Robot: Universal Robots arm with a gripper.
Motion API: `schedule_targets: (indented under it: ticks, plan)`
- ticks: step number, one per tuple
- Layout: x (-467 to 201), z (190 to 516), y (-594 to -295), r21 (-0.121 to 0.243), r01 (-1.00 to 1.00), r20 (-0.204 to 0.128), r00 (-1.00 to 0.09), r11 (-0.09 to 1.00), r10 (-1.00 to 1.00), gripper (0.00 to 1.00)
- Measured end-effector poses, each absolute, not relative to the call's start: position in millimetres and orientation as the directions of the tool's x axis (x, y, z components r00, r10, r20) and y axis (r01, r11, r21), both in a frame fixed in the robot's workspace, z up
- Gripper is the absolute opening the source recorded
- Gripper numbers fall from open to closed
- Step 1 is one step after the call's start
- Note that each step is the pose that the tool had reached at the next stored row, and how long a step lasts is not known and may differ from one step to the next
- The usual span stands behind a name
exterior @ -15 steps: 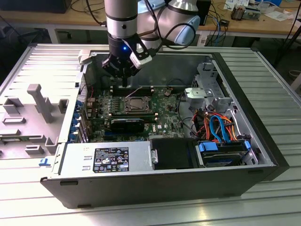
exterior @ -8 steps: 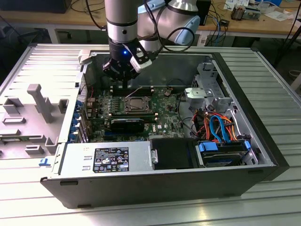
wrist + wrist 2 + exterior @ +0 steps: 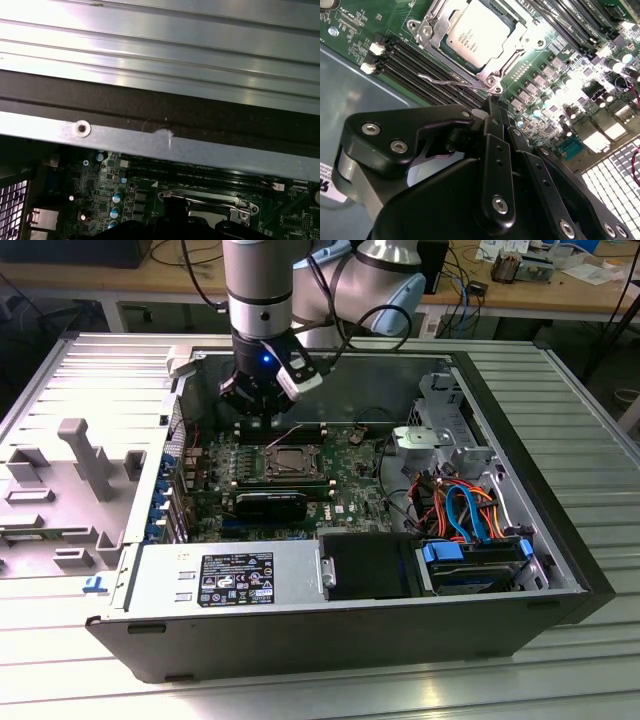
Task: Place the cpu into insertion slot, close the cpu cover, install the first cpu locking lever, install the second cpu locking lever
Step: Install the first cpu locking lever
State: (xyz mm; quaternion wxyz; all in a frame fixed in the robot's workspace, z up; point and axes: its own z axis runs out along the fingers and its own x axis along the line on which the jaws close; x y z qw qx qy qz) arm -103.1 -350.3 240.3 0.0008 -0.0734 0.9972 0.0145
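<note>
Closed tool (image 3: 494,102) over memory slots (image 3: 415,65), lever wire (image 3: 447,79), cpu (image 3: 477,32) under cpu cover (image 3: 434,36)

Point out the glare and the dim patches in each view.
Second wrist view: glare washes out the motherboard beside the cpu; first wrist view: bright streaks on the ribbed metal surface, motherboard dim below it; exterior view: glare on the ribbed metal table at the left and front, dim inside the case and in the back corners.
</note>
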Motion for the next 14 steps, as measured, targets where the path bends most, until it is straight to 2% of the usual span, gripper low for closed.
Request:
schedule_targets:
  ticks: [14]
  plan:
    - [-102.9, 219.3, -346.5, 0.029, -0.148, -0.004, -0.989, 0.989, -0.148, 0.11]
